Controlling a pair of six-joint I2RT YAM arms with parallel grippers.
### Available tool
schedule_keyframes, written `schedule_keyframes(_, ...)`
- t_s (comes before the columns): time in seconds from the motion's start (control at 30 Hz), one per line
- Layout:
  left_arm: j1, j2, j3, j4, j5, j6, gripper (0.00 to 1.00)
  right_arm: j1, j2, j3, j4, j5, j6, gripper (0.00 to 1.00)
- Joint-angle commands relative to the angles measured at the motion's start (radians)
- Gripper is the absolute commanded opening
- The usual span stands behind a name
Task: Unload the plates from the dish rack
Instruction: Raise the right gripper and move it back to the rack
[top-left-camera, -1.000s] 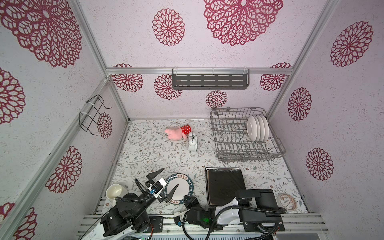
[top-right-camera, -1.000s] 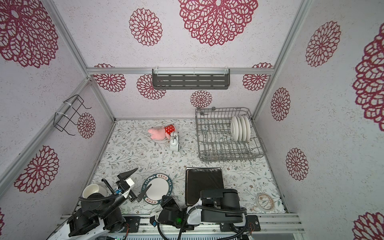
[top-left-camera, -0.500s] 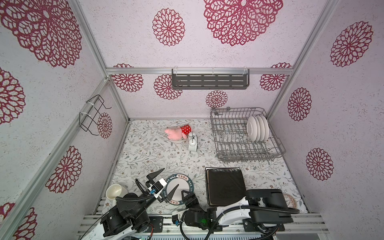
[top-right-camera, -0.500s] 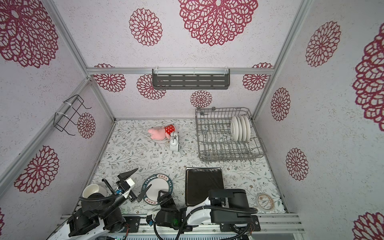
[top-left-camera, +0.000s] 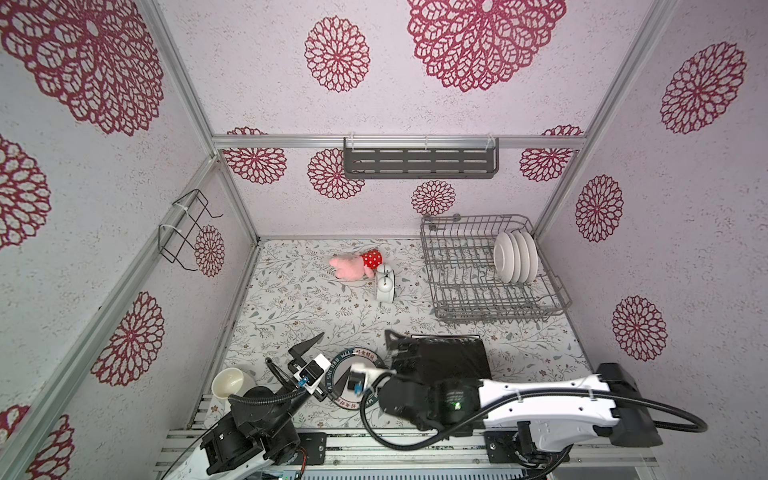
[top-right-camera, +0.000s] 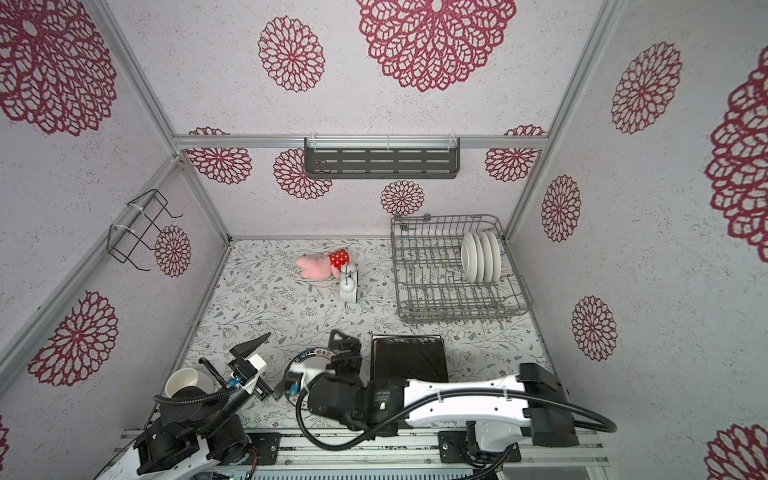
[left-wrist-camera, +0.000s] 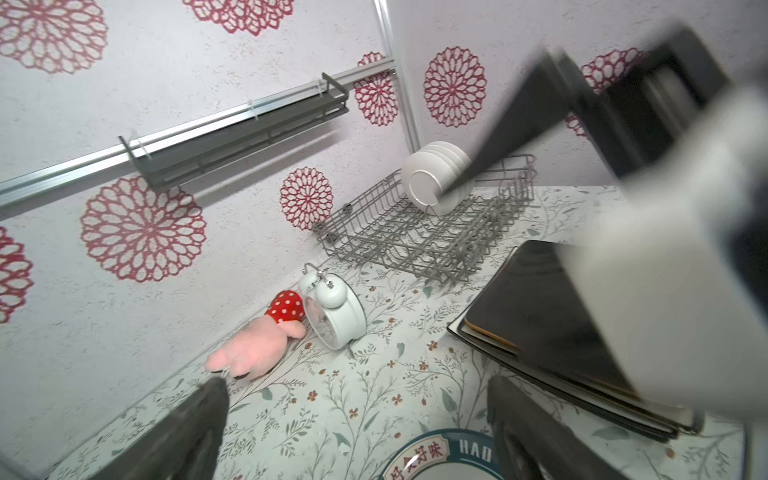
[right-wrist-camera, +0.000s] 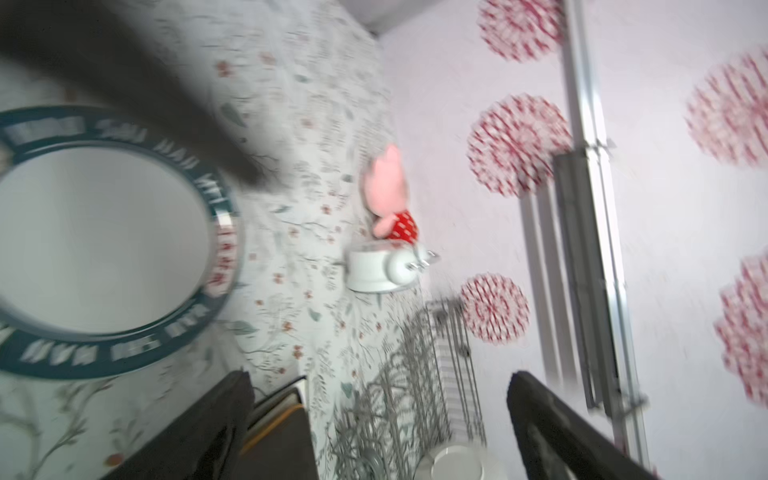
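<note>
Under left wrist camera, stacked plate edges (left-wrist-camera: 519, 349) visible; both grippers spread, empty.

Four round white plates (top-left-camera: 515, 257) stand in the dish rack (top-left-camera: 465, 291). Outside the rack lie one printed round plate (left-wrist-camera: 440, 457), one stack of dark notebooks, one mug (top-left-camera: 228, 380), one alarm clock (top-left-camera: 385, 284) and one pink toy (top-left-camera: 353, 266).

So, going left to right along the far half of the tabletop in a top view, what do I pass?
Pink plush toy → white alarm clock → grey wire dish rack → row of round white plates standing upright at the rack's right end.
</note>
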Motion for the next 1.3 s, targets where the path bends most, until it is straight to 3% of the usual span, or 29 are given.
schedule_keyframes(0.0,0.016,-0.004,-0.008,-0.002,0.008,0.026,0.99,-0.145,-0.235,0.03,-0.023,0.168,0.183,0.99)
schedule_keyframes(0.17,0.017,0.003,-0.008,-0.008,0.017,0.022,0.98,-0.42,-0.639,-0.178,0.336,-0.007,0.102,0.99)
schedule_keyframes(0.27,0.017,0.01,-0.008,-0.007,0.016,0.018,0.98,-0.541,-0.74,-0.187,0.352,0.015,0.021,0.99)
schedule_keyframes(0.57,0.017,0.041,-0.01,-0.006,0.025,0.016,0.98,-0.58,-0.77,-0.056,0.115,0.09,0.072,0.97)
schedule_keyframes(0.73,0.016,0.045,-0.009,-0.005,0.031,0.015,0.97,-0.588,-0.734,-0.148,0.237,0.045,0.021,0.97)
schedule_keyframes(0.8,0.015,0.044,-0.009,-0.007,0.031,0.015,0.97,-0.638,-0.684,-0.173,0.253,-0.012,0.049,0.97)
schedule_keyframes(0.9,0.015,0.041,-0.007,-0.012,0.032,0.012,0.97,-0.873,-0.549,-0.174,0.201,-0.267,0.208,0.97)
schedule_keyframes(1.1,0.017,0.038,-0.009,-0.012,0.027,0.017,0.97,-1.559,-0.232,-0.076,0.247,-1.057,0.564,0.98)
schedule_keyframes(1.2,0.018,0.045,-0.013,-0.009,0.021,0.019,0.97,-1.701,-0.005,0.065,0.234,-1.337,0.629,0.88)
schedule_keyframes(1.27,0.019,0.051,-0.013,-0.01,0.021,0.019,0.97,-1.722,0.13,0.174,0.188,-1.411,0.622,0.82)
